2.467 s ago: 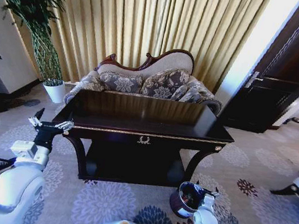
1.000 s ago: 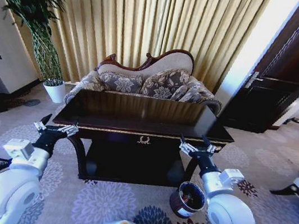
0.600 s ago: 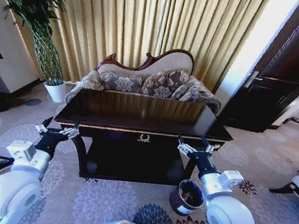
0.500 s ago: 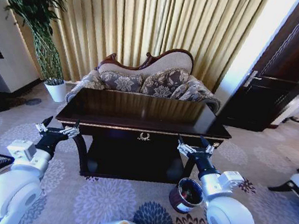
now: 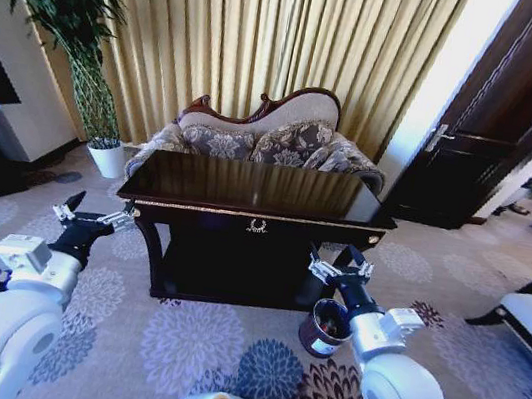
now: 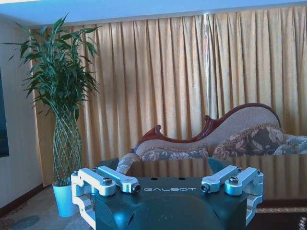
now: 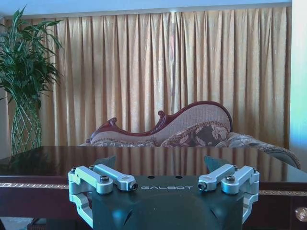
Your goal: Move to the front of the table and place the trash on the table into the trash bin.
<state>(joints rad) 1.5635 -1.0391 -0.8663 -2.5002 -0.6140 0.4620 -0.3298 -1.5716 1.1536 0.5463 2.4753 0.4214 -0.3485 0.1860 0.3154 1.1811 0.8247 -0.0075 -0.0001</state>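
The table (image 5: 257,190) stood in the middle of the room, its dark glossy top bare of any visible trash; no bottle, wrapper or tissue could be made out on it in the head view or either wrist view. Such litter would probably be light and soft, the tissue and wrapper crushing under the fingers and a clear bottle being smooth and best taken across its body, but no hold could be chosen here. The trash bin (image 5: 324,328), a small round maroon bucket with a white label, sat on the patterned carpet (image 5: 192,350) just beside the table's front right leg, its mouth upward. The right gripper (image 5: 338,269) hung above the bin, in front of the table edge, fingers spread wide and empty. The left gripper (image 5: 91,219) hung near the table's front left corner, likewise spread wide and empty. Behind the table were a sofa (image 5: 260,138), gold curtains (image 5: 271,38) and a potted plant (image 5: 79,38).
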